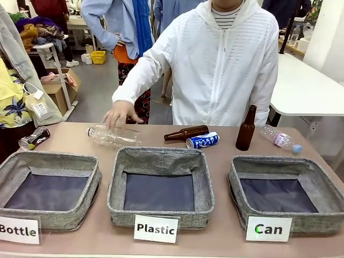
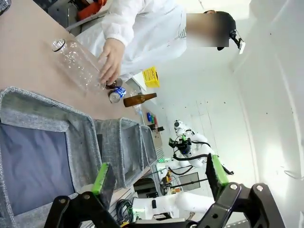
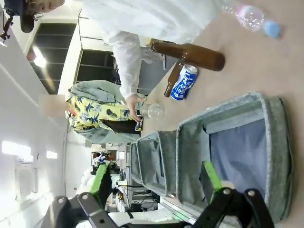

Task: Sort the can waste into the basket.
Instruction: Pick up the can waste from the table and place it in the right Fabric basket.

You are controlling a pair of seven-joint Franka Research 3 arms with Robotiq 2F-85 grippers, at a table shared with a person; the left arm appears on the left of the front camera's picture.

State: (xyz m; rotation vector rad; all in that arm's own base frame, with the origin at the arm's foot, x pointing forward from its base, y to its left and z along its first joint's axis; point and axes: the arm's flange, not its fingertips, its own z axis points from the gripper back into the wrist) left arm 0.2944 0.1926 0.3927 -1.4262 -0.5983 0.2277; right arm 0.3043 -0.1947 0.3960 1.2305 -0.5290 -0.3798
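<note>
"Bottle" card [image 1: 19, 230], "Plastic" card [image 1: 156, 229], "Can" card [image 1: 268, 229]; blue can [image 1: 202, 141]: "POCARI".

left hand [image 2: 159, 171]: black links, green pads | right hand [image 3: 155, 173]: black links, green pads

A white table [image 1: 309, 88] stands on the grey floor [image 1: 99, 88] beside cardboard boxes [image 1: 60, 88].

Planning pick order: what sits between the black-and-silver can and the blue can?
Front view: a clear plastic bottle under the person's hand, then a lying brown bottle beside the blue can.
</note>
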